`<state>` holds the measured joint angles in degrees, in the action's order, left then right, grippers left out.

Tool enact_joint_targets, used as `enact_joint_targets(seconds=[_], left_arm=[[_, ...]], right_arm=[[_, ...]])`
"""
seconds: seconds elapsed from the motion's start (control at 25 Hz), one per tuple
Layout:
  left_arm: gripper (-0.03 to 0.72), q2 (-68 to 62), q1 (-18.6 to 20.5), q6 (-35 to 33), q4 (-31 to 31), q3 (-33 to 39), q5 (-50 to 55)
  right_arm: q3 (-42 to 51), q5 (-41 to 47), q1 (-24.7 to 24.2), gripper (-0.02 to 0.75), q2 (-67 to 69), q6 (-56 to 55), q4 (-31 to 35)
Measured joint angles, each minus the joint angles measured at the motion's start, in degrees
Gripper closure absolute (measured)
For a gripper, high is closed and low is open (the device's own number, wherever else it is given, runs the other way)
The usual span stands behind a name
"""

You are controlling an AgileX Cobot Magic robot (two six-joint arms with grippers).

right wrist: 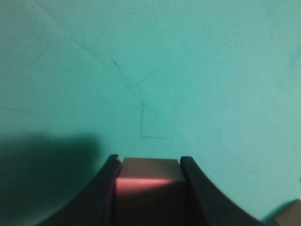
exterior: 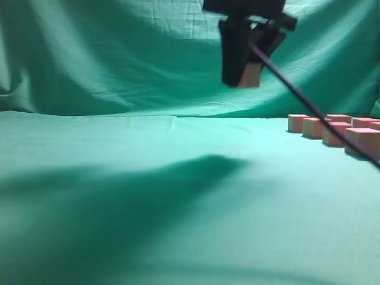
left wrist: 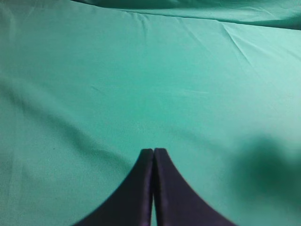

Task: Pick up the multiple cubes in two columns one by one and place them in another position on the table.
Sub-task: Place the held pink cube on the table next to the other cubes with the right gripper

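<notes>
- Right hand [right wrist: 149, 165] is clamped on one cube [right wrist: 149, 181], a black finger [right wrist: 109, 183] pressed to each side, pinkish top face catching the light.
- In the exterior view that same hand [exterior: 246, 74] hangs high above the worktop [exterior: 148, 196], the held cube [exterior: 251, 75] poking out pale at the fingertips, well clear of the cloth.
- A dark cable [exterior: 309, 104] trails from the hand down toward the view's right edge, crossing in front of the row of cubes.
- Under the held cube, nothing but wrinkled teal cloth [right wrist: 188, 70]; a big soft shadow [exterior: 148, 178] spreads on the worktop below and to the view's left of it.
- The remaining cubes [exterior: 335, 130] sit on the worktop well off to the view's right of the held cube, lined up close together near the backdrop [exterior: 119, 59]; the exact count is hard to tell at the frame edge.
- A corner of another cube [right wrist: 289, 214] peeks in at the lower right of the right wrist view.
- Left hand [left wrist: 154, 153] is clenched, fingertips pressed together, gripping nothing, above bare green cloth.
</notes>
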<state>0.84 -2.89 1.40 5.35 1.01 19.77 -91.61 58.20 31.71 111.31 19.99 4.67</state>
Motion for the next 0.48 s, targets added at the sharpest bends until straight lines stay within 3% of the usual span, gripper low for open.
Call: enact_joint_targets(seconds=[0.28,0.48], left_arm=[[0.688,0.0,0.0,0.0,0.0,0.0,0.0],[0.688,0.0,0.0,0.0,0.0,0.0,0.0]], right_arm=[[-9.9,3.2,0.7,0.477,11.7,1.7,-0.7],[-11.0,3.4,0.7,0.477,14.5,3.1,-1.5]])
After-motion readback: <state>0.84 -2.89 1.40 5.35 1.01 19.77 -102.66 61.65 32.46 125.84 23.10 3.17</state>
